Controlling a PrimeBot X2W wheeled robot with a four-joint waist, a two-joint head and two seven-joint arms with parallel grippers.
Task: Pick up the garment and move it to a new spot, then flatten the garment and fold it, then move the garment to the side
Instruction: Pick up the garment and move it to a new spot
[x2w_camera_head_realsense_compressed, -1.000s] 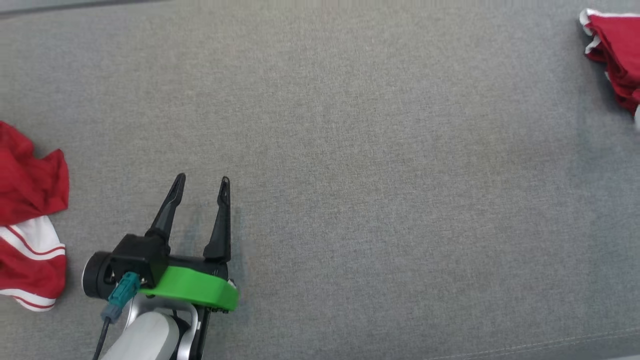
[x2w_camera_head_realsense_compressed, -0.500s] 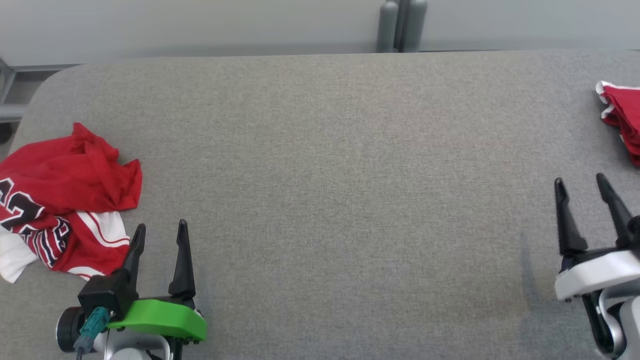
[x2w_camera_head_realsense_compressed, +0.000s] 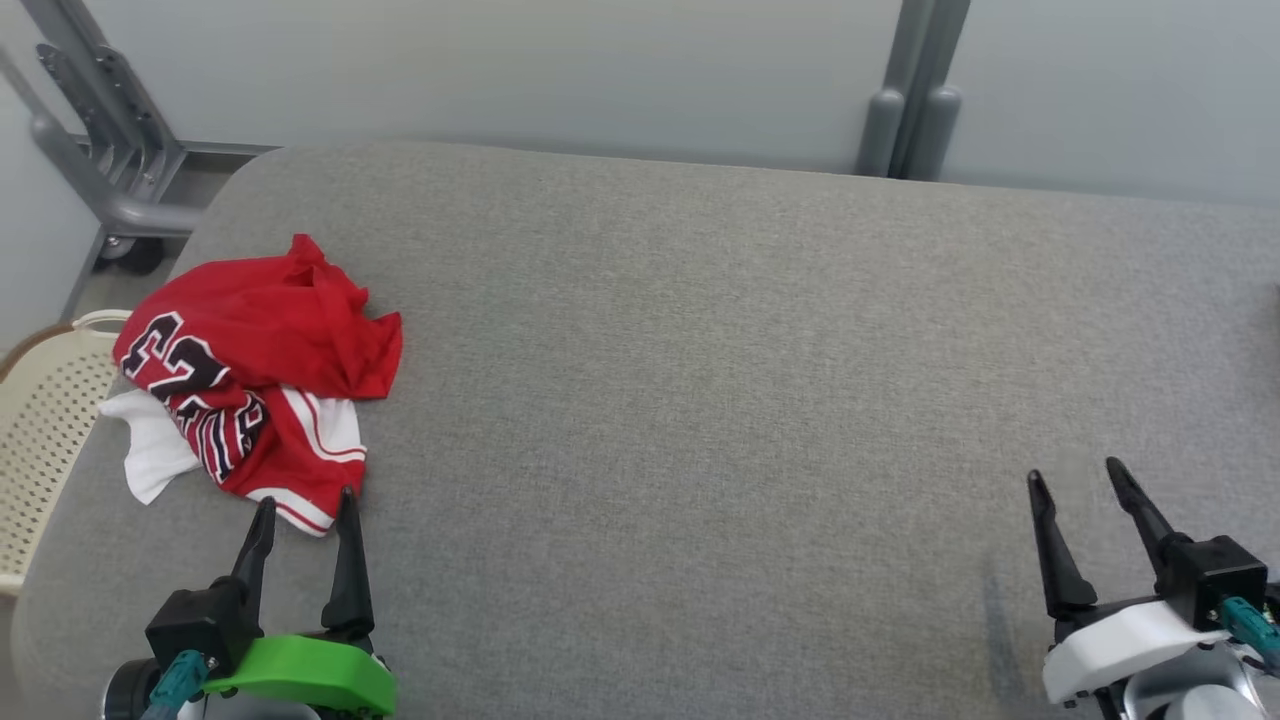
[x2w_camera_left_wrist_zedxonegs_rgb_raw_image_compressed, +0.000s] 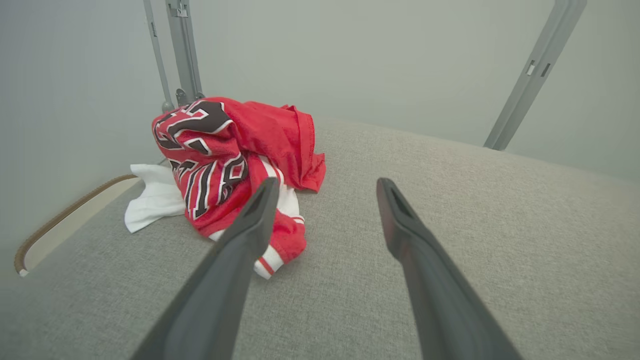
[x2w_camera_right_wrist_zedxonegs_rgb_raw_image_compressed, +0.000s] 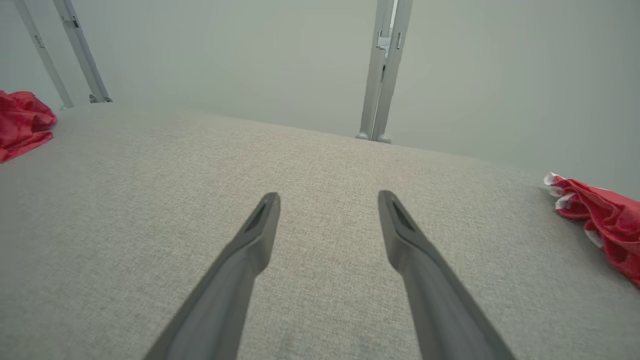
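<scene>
The crumpled red jersey with white trim (x2w_camera_head_realsense_compressed: 250, 370) lies just ahead of the left claw (x2w_camera_head_realsense_compressed: 306, 498), slightly to its left; its black numerals read 23 (upside down from the head); both claws stand spread and empty; the right claw (x2w_camera_head_realsense_compressed: 1073, 470)'s wrist view adds a second red-and-white bundle (x2w_camera_right_wrist_zedxonegs_rgb_raw_image_compressed: 600, 220) off to its right.

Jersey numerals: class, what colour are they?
Black, edged in white, on the red jersey; clearest in the left wrist view.

Head camera looks down on the table (x2w_camera_head_realsense_compressed: 700, 350); low wrist cameras face forward across it, sharing the garment (x2w_camera_head_realsense_compressed: 260, 340).
</scene>
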